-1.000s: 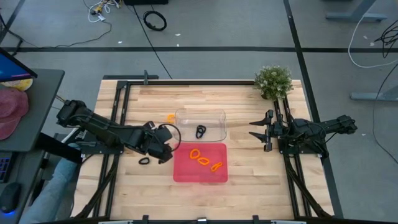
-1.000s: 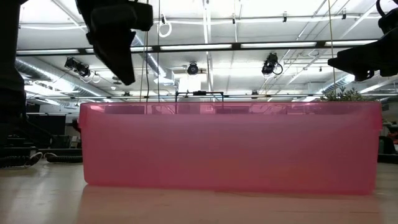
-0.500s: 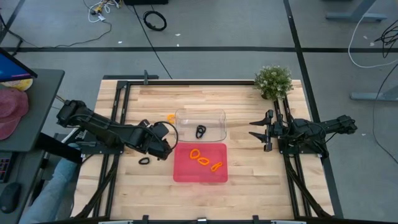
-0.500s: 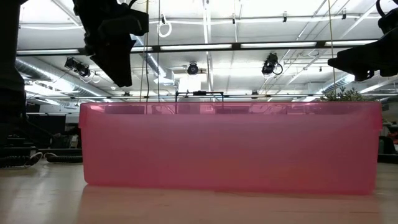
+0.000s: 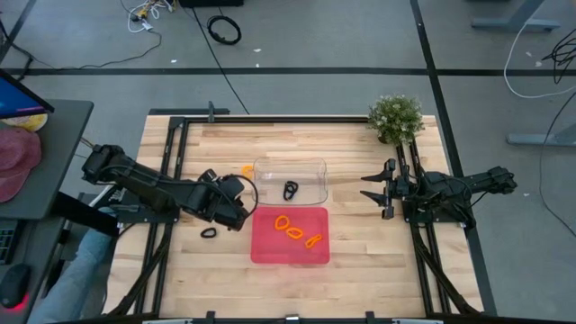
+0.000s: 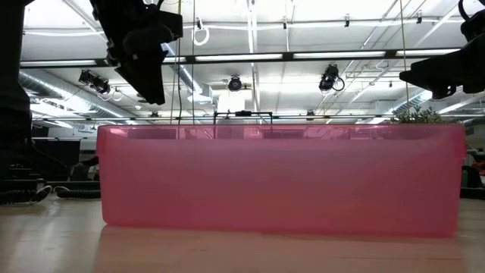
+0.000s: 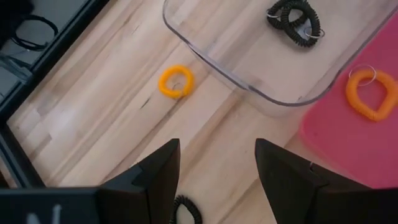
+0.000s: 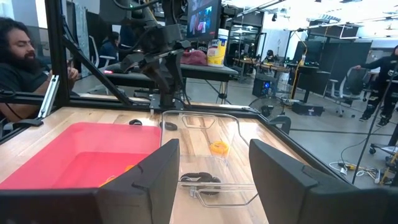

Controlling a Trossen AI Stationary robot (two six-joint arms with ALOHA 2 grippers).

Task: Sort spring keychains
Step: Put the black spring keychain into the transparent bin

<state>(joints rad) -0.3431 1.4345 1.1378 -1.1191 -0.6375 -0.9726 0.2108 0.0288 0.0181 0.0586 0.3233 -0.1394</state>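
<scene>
My left gripper (image 5: pixel 236 216) is open above the wood just left of the red tray (image 5: pixel 290 256); it also shows in the low view (image 6: pixel 151 83). A black spring keychain (image 5: pixel 209 232) lies flat on the table near it and shows low between the fingers (image 7: pixel 185 211). An orange keychain (image 7: pixel 175 81) lies on the wood by the clear tray's (image 5: pixel 290 164) left end. Black keychains (image 5: pixel 290 190) lie in the clear tray. Three orange ones (image 5: pixel 294 232) lie in the red tray. My right gripper (image 5: pixel 367 187) waits open at the right.
A potted plant (image 5: pixel 395 117) stands at the table's far right corner. The clear tray sits just beyond the red tray at mid-table. Bare wood lies near the front edge and left of the trays. A person (image 8: pixel 22 50) sits beyond the table's left side.
My left gripper has moved a little toward the table's far edge, away from the red tray, staying open. The keychains and trays have kept their places.
</scene>
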